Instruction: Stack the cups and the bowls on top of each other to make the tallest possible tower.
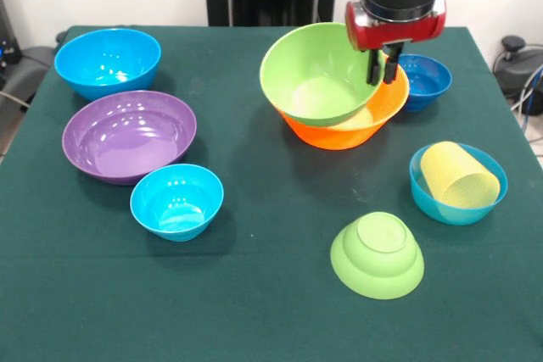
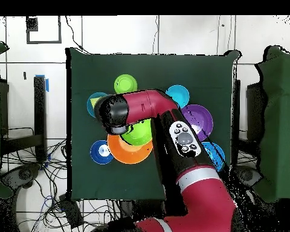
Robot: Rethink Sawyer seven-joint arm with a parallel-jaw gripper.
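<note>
A dark green cloth covers the table, with white wall behind and cables on the floor around it. Taking the large orange bowl as landmark: it sits upright right of the cloth's centre, and the large lime green bowl is held over it, tilted, its mouth facing the front view's camera. The gripper comes down at that green bowl's right rim, its dark fingers clenched on the rim. Left of the landmark lie the purple bowl, the large blue bowl and a small light blue bowl, all upright. Just right sits a small dark blue bowl. Nearer the camera, another light blue bowl holds the pale yellow cup on its side, and an overturned small lime green bowl lies beside open cloth.
</note>
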